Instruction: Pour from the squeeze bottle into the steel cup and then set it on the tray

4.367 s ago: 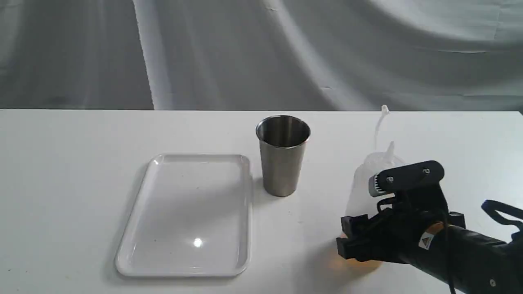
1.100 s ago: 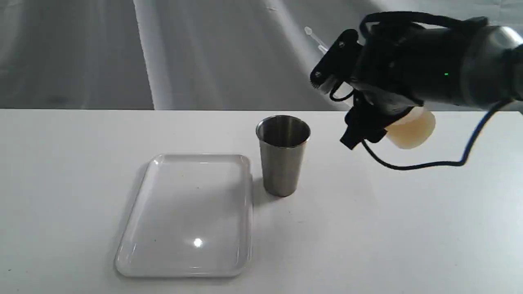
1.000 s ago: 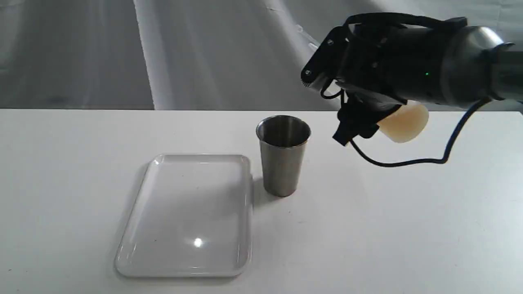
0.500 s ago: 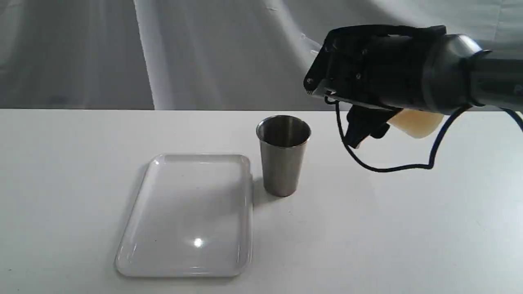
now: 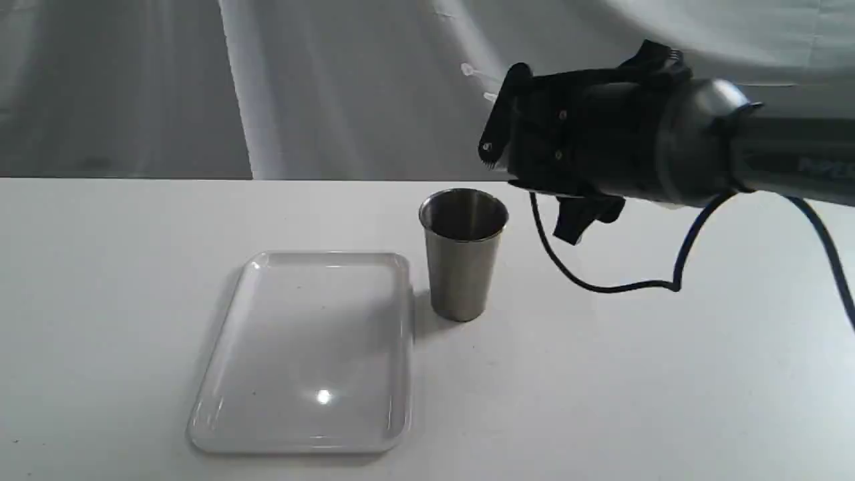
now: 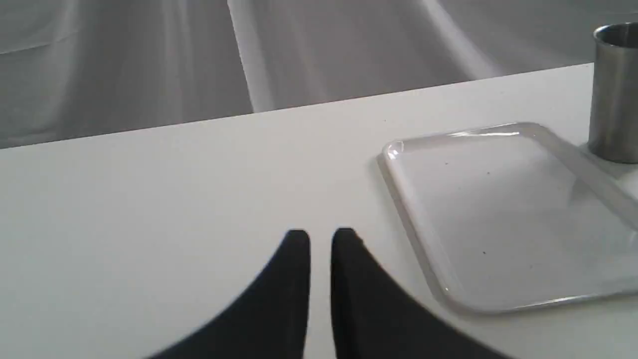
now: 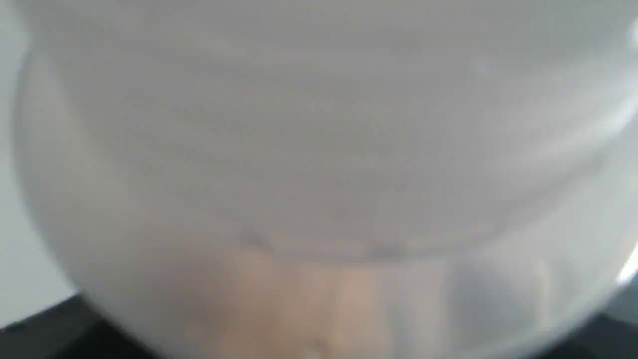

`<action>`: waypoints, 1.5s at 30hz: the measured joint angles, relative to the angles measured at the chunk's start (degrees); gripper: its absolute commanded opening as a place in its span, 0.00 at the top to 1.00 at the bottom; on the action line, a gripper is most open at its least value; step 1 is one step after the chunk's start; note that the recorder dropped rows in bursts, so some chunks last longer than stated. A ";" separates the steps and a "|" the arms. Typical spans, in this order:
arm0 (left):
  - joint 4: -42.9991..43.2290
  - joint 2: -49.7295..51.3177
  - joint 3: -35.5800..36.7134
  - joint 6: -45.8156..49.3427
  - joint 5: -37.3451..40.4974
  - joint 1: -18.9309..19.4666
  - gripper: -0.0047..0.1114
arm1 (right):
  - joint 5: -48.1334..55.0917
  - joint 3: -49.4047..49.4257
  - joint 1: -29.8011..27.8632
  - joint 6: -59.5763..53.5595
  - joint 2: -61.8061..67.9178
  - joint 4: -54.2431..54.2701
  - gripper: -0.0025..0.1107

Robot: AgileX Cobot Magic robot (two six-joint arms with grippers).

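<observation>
Rolled farther over and shifted leftward since half a second earlier, the right arm (image 5: 668, 147) hung in the upper right of the frame, its right jaws clamped on the squeeze bottle (image 7: 319, 149), whose body sat hidden behind the wrist in the exterior view. Only the thin nozzle (image 5: 489, 97) and tethered tip cap (image 5: 466, 69) showed, aimed toward the upper left, above and just right of the steel cup (image 5: 462, 267). The cup stood at centre on the worktop (image 5: 668, 374), just beside the tray (image 5: 300, 446). The left jaws, drawn nearly together on nothing, waited on the tray's side away from the cup. A clean pour likely called for carrying the tip over the cup's mouth first. Only then should the nozzle dip below the body, with a gentle squeeze on the soft wall and no contact with the rim.
</observation>
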 measured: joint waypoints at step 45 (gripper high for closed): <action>0.00 0.00 0.00 0.00 0.00 0.00 0.89 | 2.71 0.00 1.25 -4.82 5.60 -17.11 0.73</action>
